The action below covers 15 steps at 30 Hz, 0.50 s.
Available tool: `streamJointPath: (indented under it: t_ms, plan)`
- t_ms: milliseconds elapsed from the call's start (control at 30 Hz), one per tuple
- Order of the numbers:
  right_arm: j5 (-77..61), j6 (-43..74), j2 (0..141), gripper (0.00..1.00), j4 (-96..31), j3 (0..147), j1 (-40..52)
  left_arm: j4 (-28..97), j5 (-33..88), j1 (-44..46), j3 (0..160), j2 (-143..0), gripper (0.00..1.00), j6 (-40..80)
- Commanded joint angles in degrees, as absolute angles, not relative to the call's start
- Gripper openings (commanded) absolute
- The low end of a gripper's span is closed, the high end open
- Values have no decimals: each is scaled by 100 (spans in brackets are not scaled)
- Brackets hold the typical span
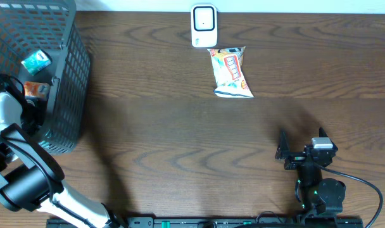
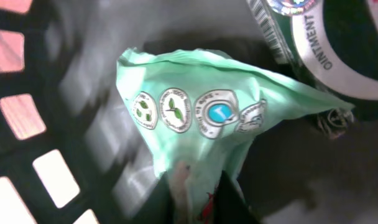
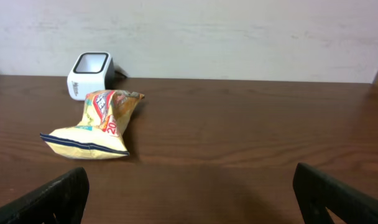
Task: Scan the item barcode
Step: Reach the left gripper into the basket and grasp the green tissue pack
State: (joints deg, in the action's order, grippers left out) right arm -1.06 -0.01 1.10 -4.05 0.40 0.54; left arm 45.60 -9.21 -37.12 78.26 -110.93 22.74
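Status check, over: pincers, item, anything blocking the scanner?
Left pincer shut on green packet, inside basket. Right pincer open, empty. Snack bag lies close beside scanner.

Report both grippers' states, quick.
Left gripper: shut, apparently pinching the green packet inside the basket.
Right gripper: open, holding nothing.

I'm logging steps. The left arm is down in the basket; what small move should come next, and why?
Probably a straight lift. The left gripper's jaws seem closed on the green packet inside the mesh basket, while the scanner stands far off across the table, so the packet must first clear the basket wall.
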Motion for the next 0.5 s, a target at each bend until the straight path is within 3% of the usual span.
streamJointPath:
  t_ms: [0,467]
  plan:
    - [-78,80,102,99,-429,32,51,4781,-792,-3728,8025,-10899,8,2287]
    - [-78,80,104,99,-429,32,51,3435,1313,-3704,8346,-6943,7,3212]
